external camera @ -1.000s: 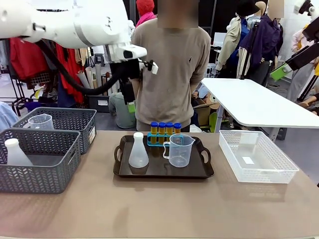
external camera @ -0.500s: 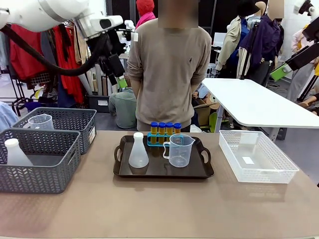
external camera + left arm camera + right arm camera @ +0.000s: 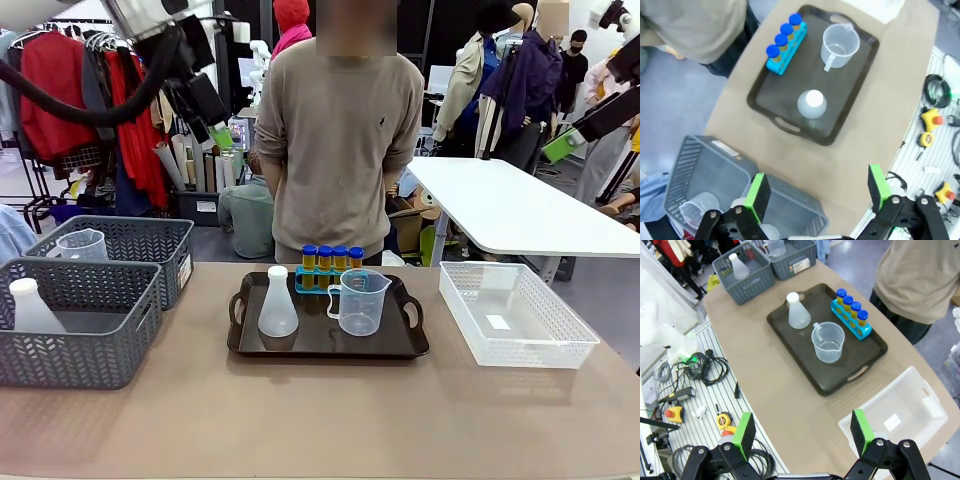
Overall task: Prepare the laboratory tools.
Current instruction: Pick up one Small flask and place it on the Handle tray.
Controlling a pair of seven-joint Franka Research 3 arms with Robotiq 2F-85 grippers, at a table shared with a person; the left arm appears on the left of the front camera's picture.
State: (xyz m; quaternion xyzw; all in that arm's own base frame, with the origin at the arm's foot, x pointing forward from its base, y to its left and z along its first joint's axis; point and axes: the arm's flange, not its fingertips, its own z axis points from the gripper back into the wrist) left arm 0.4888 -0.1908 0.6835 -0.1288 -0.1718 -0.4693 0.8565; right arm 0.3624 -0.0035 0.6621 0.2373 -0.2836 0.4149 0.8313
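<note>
Clear handled beaker (image 3: 361, 301), white conical flask (image 3: 278, 303) and blue rack of amber tubes (image 3: 328, 268) sat on the black tray (image 3: 328, 343). We judged setup complete; next move: park both arms. Both jaws open, empty.

White robot arm (image 3: 150, 10) with a thick black cable. Black grippers, left gripper (image 3: 815, 192) and right gripper (image 3: 801, 432), with bright green pads and small silver screws. Person (image 3: 338, 130) in a plain beige long-sleeved sweater.
</note>
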